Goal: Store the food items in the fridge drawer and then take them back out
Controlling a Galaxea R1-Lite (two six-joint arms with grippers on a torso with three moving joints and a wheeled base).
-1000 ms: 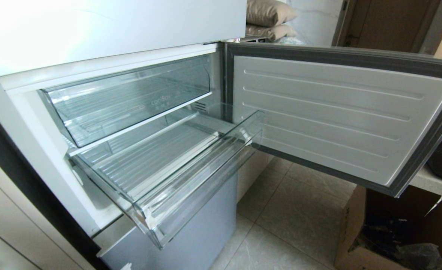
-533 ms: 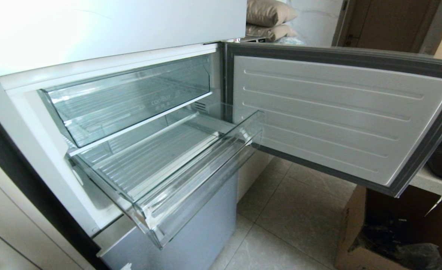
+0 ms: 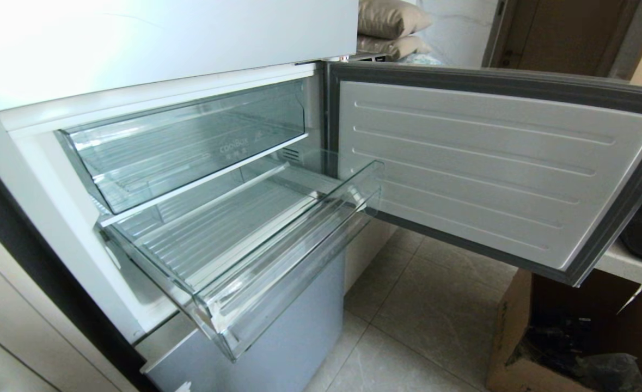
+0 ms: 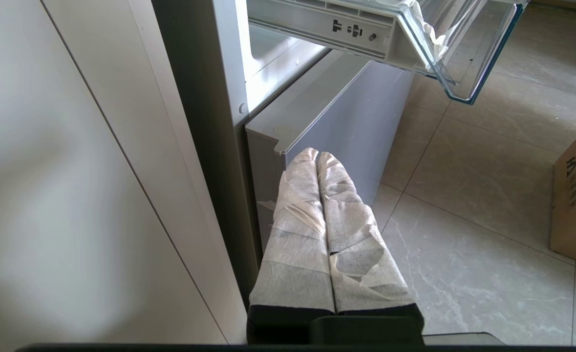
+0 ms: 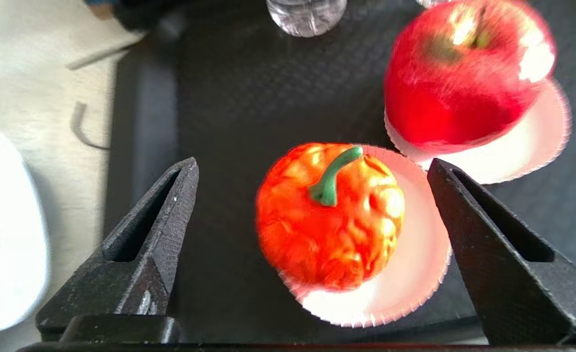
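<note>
The fridge drawer (image 3: 277,261) stands pulled out and holds nothing; its taped front corner (image 4: 439,44) shows in the left wrist view. In the right wrist view the food items sit on a black tray (image 5: 239,88). One is an orange-red pepper-like item with a green stem (image 5: 317,230) on a white paper plate (image 5: 415,283). The other is a red apple (image 5: 458,78) on its own plate (image 5: 527,146). My right gripper (image 5: 313,165) hangs open above the pepper, one finger to each side and apart from it. My left gripper (image 4: 317,155) is shut and empty, low beside the fridge's bottom compartment.
Above the pulled-out drawer sits the "coolBox" drawer (image 3: 190,141), pushed in. The fridge door (image 3: 489,169) stands wide open on the right. A cardboard box (image 3: 522,337) stands on the tiled floor. A clear bottle (image 5: 306,14) stands at the tray's edge.
</note>
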